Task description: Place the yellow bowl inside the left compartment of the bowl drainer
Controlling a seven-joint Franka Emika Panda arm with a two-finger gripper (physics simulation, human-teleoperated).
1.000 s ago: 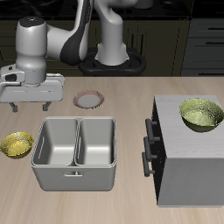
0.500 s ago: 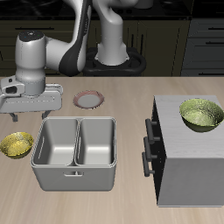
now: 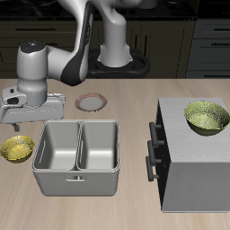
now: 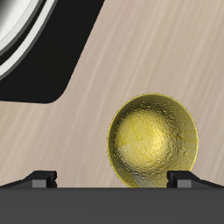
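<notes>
Approaching: I have the gripper hanging above the yellow bowl, not touching it as far as I can judge.
Hand: spread, I judge; in the wrist view both fingertips stand wide apart, with the yellow bowl lying on the wood between them, off toward one tip.
Bowl: it sits upright on the table, just beside the bowl drainer, outside the end wall of the compartment the task names.
Drainer: both compartments look bare; the middle wall splits it into equal halves, and its small handle faces the table's front edge.
Done: only the travel toward the bowl; no grasp, no lift.
Left: centre over the rim, come down, pinch one side of the rim, lift clear, carry over the drainer's near wall, lower into the left compartment, release.
Alignment: the wrist view puts the bowl off centre, so I judge a small sideways correction is needed before descending.
Elsewhere: a larger yellow-green bowl rests on the grey cabinet, on the far side of the drainer from my bowl; a small ring-like plate lies behind the drainer. Neither is my target.
</notes>
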